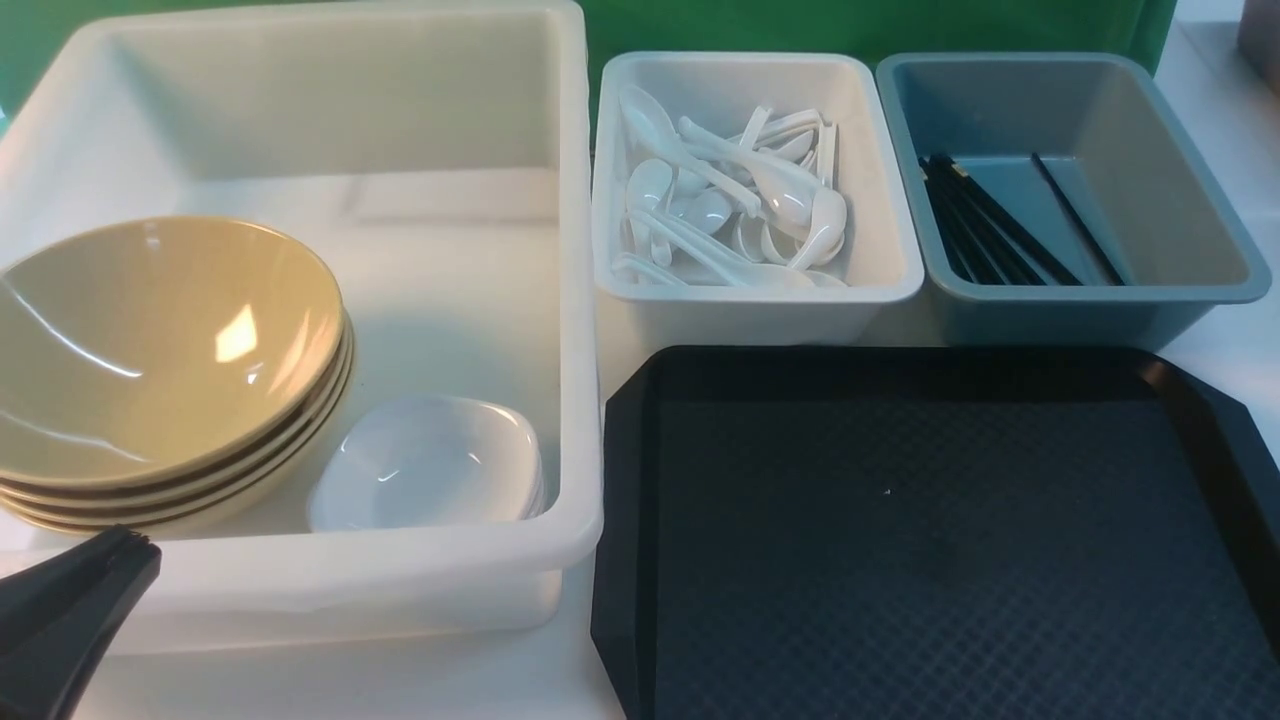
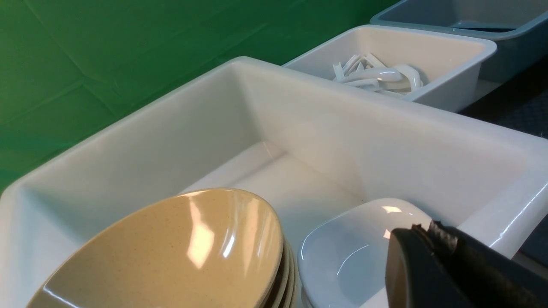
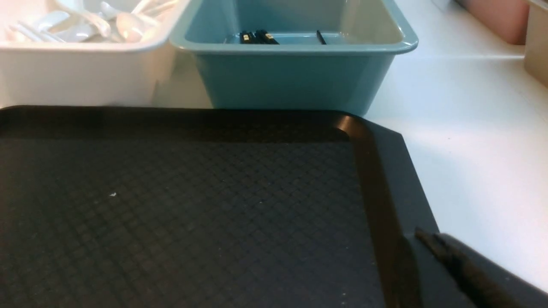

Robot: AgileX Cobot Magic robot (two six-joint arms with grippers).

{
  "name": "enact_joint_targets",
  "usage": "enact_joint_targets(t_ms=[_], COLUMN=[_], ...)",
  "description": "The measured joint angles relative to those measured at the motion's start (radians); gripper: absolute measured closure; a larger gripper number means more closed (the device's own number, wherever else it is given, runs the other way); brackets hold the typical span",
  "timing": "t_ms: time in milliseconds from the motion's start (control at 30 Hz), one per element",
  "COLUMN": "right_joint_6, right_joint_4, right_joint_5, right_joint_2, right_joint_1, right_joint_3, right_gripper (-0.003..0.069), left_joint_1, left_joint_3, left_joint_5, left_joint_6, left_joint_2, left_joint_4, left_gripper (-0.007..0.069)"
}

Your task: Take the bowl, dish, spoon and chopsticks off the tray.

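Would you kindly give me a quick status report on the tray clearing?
Left claw shut, empty; right claw shut, empty. Tray bare; bowls in big tub. Nothing in the way.

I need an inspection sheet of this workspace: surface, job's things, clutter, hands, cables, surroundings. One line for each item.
Surface: white table, bare where visible.
Job's things: black tray holds nothing; tan bowls stacked in the big white tub, white dishes beside them; spoons in the small white tub; chopsticks in the blue-grey tub.
Clutter: a tiny pale speck on the tray.
Hands: left hand shut, holding nothing, at the big tub's near left corner; right hand shut, holding nothing, near the tray's right rim.
Cables: nothing seen.
Surroundings: green backdrop behind the tubs.
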Motion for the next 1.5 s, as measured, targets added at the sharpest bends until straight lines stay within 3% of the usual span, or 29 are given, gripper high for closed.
enact_joint_targets(t_ms=[767, 1033, 1100, 1400, 1500], right_joint_6=[0.0, 0.0, 0.0, 0.0, 0.0], right_joint_4=[-0.002, -0.002, -0.002, -0.002, -0.002], right_joint_5=[0.0, 0.0, 0.0, 0.0, 0.0], right_joint_2=[0.0, 0.0, 0.0, 0.0, 0.0], right_joint_1=[0.0, 0.0, 0.0, 0.0, 0.0], right_joint_3=[0.0, 0.0, 0.0, 0.0, 0.0], right_gripper=[0.0583, 0.058, 0.058, 0.0575, 0.0572], left_joint_1=[0.003, 0.121, 0.144, 0.215, 0.218], left_joint_3=[0.02, 0.061, 0.072, 0.218, 0.272], left_joint_5=[-0.01, -0.013, -0.02, -0.083, -0.081], left_joint_6=[0.001, -0.019, -0.058, -0.55, -0.65], left_joint_2=[0.0, -0.073, -0.1, -0.137, -0.137], left_joint_4=[0.0, 0.091, 0.087, 0.209, 0.242], left_gripper=[0.0633, 0.0633, 0.0633, 0.0633, 0.0633])
